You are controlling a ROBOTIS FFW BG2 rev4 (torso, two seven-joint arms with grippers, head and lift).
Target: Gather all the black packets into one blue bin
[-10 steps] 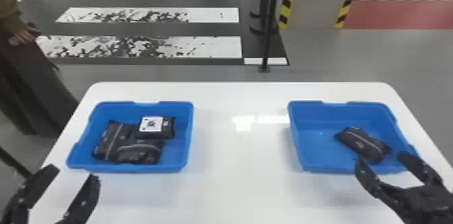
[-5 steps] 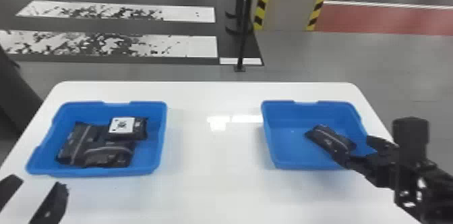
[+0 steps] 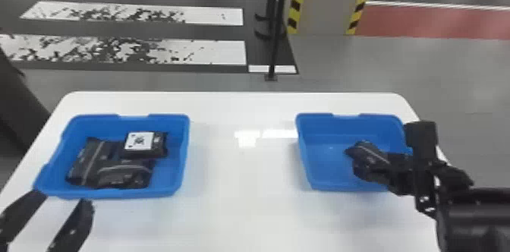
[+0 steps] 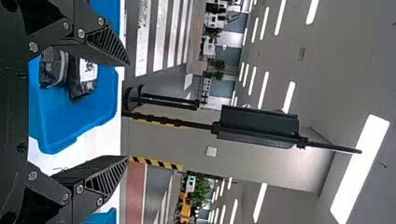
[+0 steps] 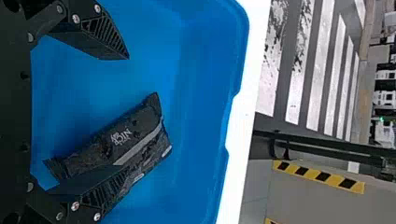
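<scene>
Right gripper point(image 5: 129, 114) has swung in over the right bin point(image 3: 330, 187), jaws apart at its lone black packet point(image 5: 133, 130); we judge transfer to the left bin point(image 3: 114, 195) is beginning. Left jaws: apart.

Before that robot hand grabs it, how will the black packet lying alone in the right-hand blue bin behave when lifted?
The black packet looks like a soft pouch, wrinkled with crimped ends, so it may sag or crease a little. Its surface has a slight sheen, so it could slip in a loose grip. Lying flat in the blue bin, it probably won't roll.
</scene>
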